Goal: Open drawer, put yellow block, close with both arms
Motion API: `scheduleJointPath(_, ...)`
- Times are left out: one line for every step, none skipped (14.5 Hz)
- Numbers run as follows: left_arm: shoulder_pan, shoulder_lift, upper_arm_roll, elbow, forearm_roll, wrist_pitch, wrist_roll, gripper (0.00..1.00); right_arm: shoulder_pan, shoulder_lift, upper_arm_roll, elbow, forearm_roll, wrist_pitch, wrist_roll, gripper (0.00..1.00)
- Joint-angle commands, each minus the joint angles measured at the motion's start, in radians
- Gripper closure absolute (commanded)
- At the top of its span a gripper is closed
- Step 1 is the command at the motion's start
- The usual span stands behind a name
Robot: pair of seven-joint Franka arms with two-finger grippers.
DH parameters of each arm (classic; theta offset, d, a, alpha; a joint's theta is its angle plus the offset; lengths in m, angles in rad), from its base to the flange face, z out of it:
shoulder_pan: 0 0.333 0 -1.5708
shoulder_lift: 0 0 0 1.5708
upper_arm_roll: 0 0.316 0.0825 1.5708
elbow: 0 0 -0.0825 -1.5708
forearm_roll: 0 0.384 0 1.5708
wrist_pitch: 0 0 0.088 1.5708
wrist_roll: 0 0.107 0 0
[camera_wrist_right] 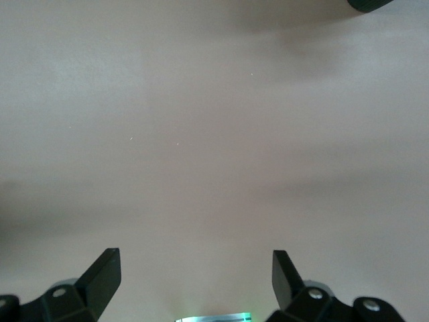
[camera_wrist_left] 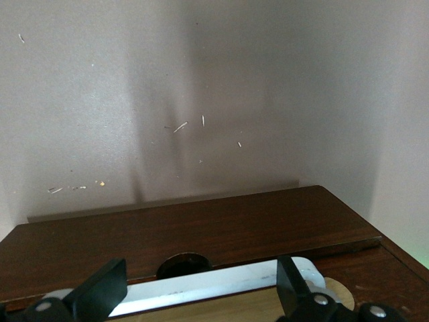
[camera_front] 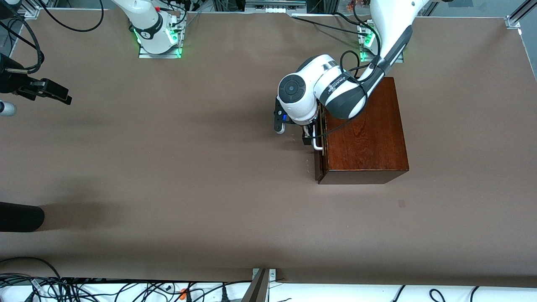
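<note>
Dark reddish wood: the box [camera_front: 365, 134] sits toward the left arm's end of the worktop [camera_front: 188, 167], drawer [camera_front: 319, 142] barely ajar. Left gripper [camera_wrist_left: 201, 290] is at the white handle [camera_wrist_left: 214, 282], jaws apart, ready to pull. Right gripper [camera_wrist_right: 196, 276] waits open over bare worktop; no yellow block visible.

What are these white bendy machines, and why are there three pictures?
They are two robot arms with pincher hands called grippers. One picture looks down from high up; the other two come from little cameras on each arm's wrist. On the brown table stands a dark wooden box with a drawer. The left gripper is spread open at the drawer's white handle, one finger near each end, not squeezing it. The right gripper waits open over bare table, holding nothing. No yellow block shows.
</note>
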Motion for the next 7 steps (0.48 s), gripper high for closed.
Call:
scheduleJointPath(0.016, -0.014, 0.025, 0.010, 0.042, -0.032, -0.011, 0.00, -0.016, -0.002, 0.009, 0.010, 0.003, -0.005, -0.001, 0.00)
scheduleJointPath(0.013, -0.021, 0.020, 0.015, 0.033, -0.031, -0.034, 0.00, -0.016, -0.005, 0.008, 0.010, 0.003, -0.010, -0.010, 0.00)
scheduleJointPath(0.013, -0.038, 0.006, 0.018, 0.027, -0.029, -0.051, 0.00, -0.016, -0.006, 0.008, 0.010, 0.003, -0.013, -0.012, 0.00)
scheduleJointPath(0.022, -0.057, -0.026, 0.038, -0.002, -0.031, -0.069, 0.00, -0.016, -0.006, 0.008, 0.010, 0.001, -0.016, -0.013, 0.00)
scheduleJointPath(0.026, -0.073, -0.037, 0.061, -0.056, -0.034, -0.089, 0.00, -0.016, -0.006, 0.008, 0.010, 0.001, -0.016, -0.015, 0.00)
scheduleJointPath(0.031, -0.095, -0.037, 0.082, -0.122, -0.037, -0.118, 0.00, -0.016, -0.008, 0.012, 0.010, 0.000, -0.016, -0.016, 0.00)
scheduleJointPath(0.051, -0.118, -0.035, 0.101, -0.194, -0.060, -0.179, 0.00, -0.016, -0.008, 0.013, 0.010, 0.000, -0.018, -0.016, 0.00)
